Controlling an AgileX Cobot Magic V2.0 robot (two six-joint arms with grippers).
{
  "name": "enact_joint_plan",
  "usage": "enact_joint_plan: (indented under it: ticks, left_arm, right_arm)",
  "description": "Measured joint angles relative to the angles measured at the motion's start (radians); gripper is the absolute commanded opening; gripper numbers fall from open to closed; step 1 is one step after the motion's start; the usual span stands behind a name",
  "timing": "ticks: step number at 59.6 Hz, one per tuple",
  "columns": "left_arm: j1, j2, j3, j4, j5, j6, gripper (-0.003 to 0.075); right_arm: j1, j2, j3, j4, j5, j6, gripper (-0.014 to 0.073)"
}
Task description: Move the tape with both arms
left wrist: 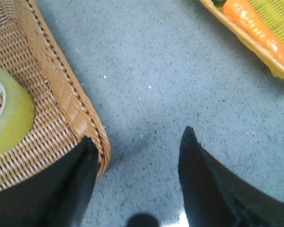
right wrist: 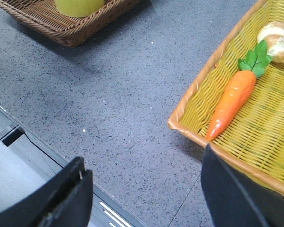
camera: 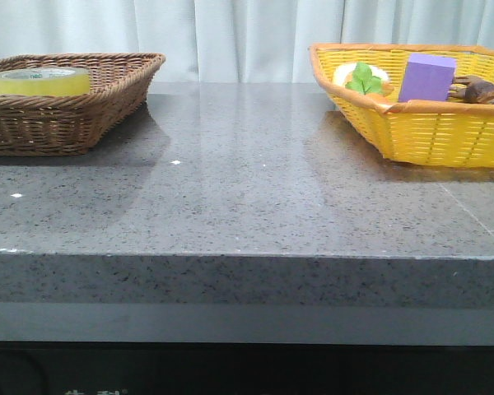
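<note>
The yellow tape roll (camera: 39,81) lies flat in the brown wicker basket (camera: 107,103) at the back left of the table. It also shows in the left wrist view (left wrist: 7,116) and in the right wrist view (right wrist: 79,6). My left gripper (left wrist: 137,146) is open and empty, above the grey table beside the brown basket's corner (left wrist: 92,137). My right gripper (right wrist: 144,182) is open and empty, over the table's front edge beside the yellow basket (right wrist: 199,111). Neither arm shows in the front view.
The yellow basket (camera: 445,136) at the back right holds a purple block (camera: 426,78), a carrot (right wrist: 232,99), a green-leaved item (camera: 363,78) and a brown item (camera: 480,90). The grey stone table (camera: 247,189) lies between the baskets.
</note>
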Motion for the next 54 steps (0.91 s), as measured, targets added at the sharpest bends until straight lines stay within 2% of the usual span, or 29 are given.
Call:
enact_joint_plan:
  ticks: [16, 29, 38, 47, 50, 54]
  left_arm:
    - [0.000, -0.297, 0.368, -0.015, -0.227, 0.000, 0.0388]
    - [0.000, -0.549, 0.599, -0.018, -0.349, 0.000, 0.0388]
    - [-0.002, -0.673, 0.696, -0.018, -0.394, 0.000, 0.0388]
    - [-0.002, -0.706, 0.718, -0.018, -0.400, 0.000, 0.0386]
    - [-0.002, -0.706, 0.718, -0.018, -0.409, 0.000, 0.0373]
    - [-0.002, -0.706, 0.720, -0.018, -0.413, 0.000, 0.0315]
  right_arm:
    - [0.000, 0.000, 0.000, 0.000, 0.000, 0.000, 0.0509]
    - [0.000, 0.000, 0.000, 0.000, 0.000, 0.000, 0.0509]
    - [0.000, 0.000, 0.000, 0.000, 0.000, 0.000, 0.0509]
    - [0.000, 0.000, 0.000, 0.000, 0.000, 0.000, 0.0507]
    - [0.000, 0.000, 0.000, 0.000, 0.000, 0.000, 0.0475]
    - [0.000, 0.000, 0.000, 0.000, 0.000, 0.000, 0.0390]
